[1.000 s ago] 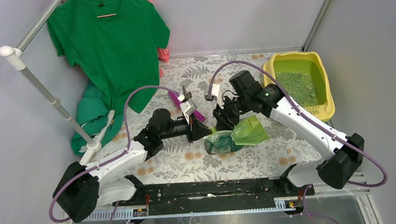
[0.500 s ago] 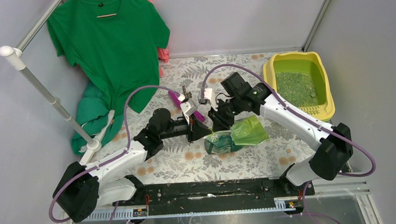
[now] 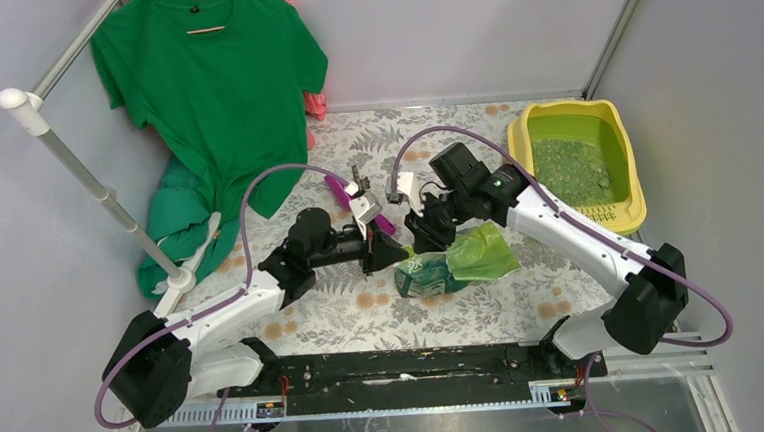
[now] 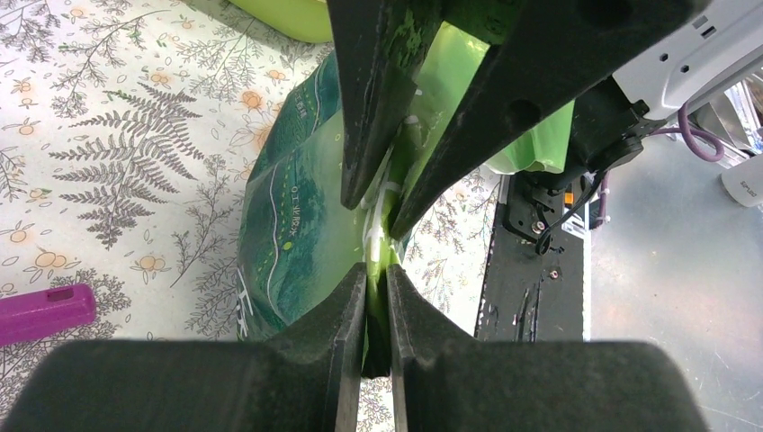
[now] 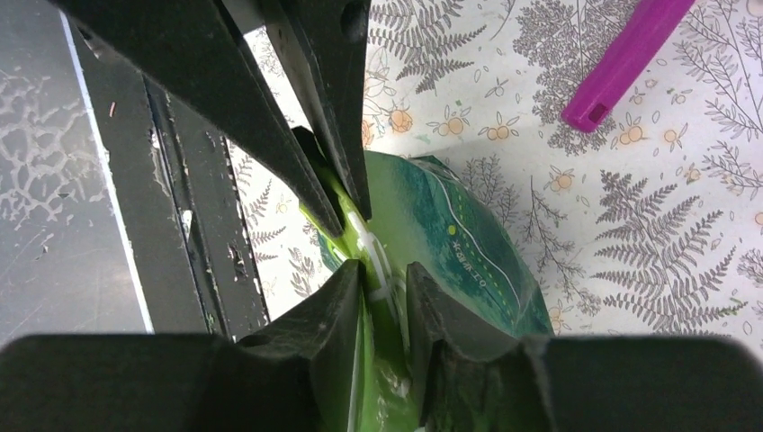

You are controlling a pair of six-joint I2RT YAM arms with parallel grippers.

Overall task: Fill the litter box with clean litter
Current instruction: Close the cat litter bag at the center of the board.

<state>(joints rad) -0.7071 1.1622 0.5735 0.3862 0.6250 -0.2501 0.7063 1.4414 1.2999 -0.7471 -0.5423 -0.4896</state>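
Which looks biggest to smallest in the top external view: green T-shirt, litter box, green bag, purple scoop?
1. green T-shirt, clearly largest
2. litter box
3. green bag, crumpled and partly under the arms
4. purple scoop, smallest as seen, though partly hidden

The yellow litter box (image 3: 634, 211) sits in the far right corner of the table (image 3: 364, 322), with green clean litter (image 3: 571, 169) covering part of its floor. A green bag (image 3: 466, 259) lies near the table's middle. The left gripper (image 3: 379, 263) and right gripper (image 3: 416, 251) meet at its left end. A purple scoop (image 3: 336, 189) lies just behind them. A green T-shirt (image 3: 212, 86) hangs over the far left corner.
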